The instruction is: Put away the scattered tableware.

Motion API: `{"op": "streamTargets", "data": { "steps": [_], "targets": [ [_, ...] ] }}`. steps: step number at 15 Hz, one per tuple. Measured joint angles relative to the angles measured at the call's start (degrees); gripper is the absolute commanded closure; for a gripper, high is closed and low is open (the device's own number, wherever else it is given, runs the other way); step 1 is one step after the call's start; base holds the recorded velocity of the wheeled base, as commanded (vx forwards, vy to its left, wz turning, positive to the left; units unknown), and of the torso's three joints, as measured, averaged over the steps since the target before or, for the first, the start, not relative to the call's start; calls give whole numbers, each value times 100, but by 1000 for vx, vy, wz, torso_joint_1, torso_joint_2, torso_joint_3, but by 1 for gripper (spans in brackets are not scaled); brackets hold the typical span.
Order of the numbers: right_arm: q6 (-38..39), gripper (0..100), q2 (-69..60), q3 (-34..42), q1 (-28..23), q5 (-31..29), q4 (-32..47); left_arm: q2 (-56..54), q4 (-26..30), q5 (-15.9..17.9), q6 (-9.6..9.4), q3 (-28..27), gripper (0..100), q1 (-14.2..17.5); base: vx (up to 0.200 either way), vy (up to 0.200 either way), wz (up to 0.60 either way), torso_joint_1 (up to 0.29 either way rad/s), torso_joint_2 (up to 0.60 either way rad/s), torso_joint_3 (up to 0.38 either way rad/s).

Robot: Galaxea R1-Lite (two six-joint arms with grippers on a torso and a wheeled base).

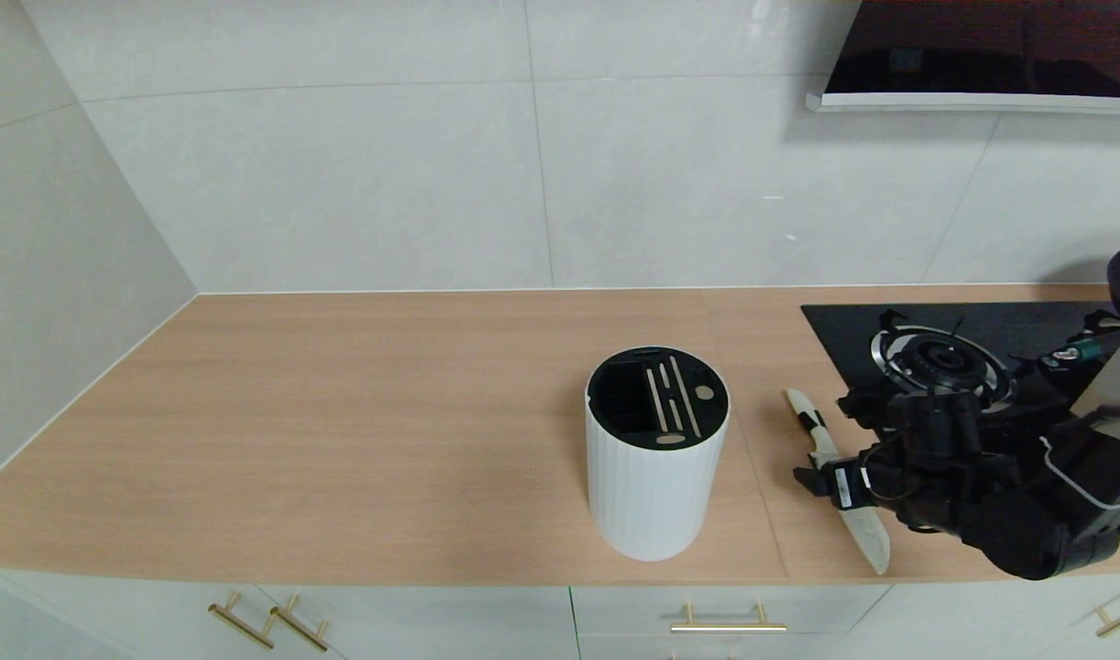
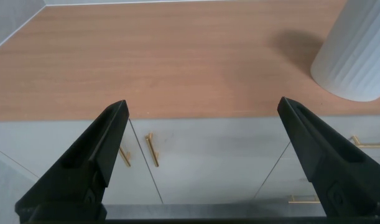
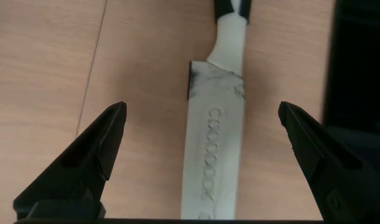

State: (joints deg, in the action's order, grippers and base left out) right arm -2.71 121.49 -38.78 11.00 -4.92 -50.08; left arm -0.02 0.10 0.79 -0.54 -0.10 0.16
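A cream knife (image 1: 818,438) with a black band on its handle lies flat on the wooden counter (image 1: 340,412), between a white ribbed knife holder (image 1: 656,477) and the stove. The holder stands upright, and its black top has slots and a square opening. My right gripper (image 1: 835,445) hovers open just above the knife, one finger on each side of the blade. In the right wrist view the knife (image 3: 214,143) lies between the spread fingers of the right gripper (image 3: 202,165). My left gripper (image 2: 205,165) is open with nothing in it, off the counter's front edge, with the holder (image 2: 354,56) at the far side.
A black gas stove (image 1: 936,353) with a burner sits on the counter's right, close behind the right arm. A range hood (image 1: 982,55) hangs above it. White cabinet fronts with gold handles (image 2: 152,149) run below the counter. Tiled walls close the back and left.
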Motion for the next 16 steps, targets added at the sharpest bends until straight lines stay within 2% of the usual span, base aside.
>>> {"op": "streamTargets", "data": {
  "steps": [4,16],
  "targets": [
    [28,0,397,-41,-41,-38,-749,0,0,0,0,0,0,0,0,0,0,0,0,0],
    [317,0,778,-347,-201,-101,-773,0,0,-1,0,0,0,0,0,0,0,0,0,0]
  ]
}}
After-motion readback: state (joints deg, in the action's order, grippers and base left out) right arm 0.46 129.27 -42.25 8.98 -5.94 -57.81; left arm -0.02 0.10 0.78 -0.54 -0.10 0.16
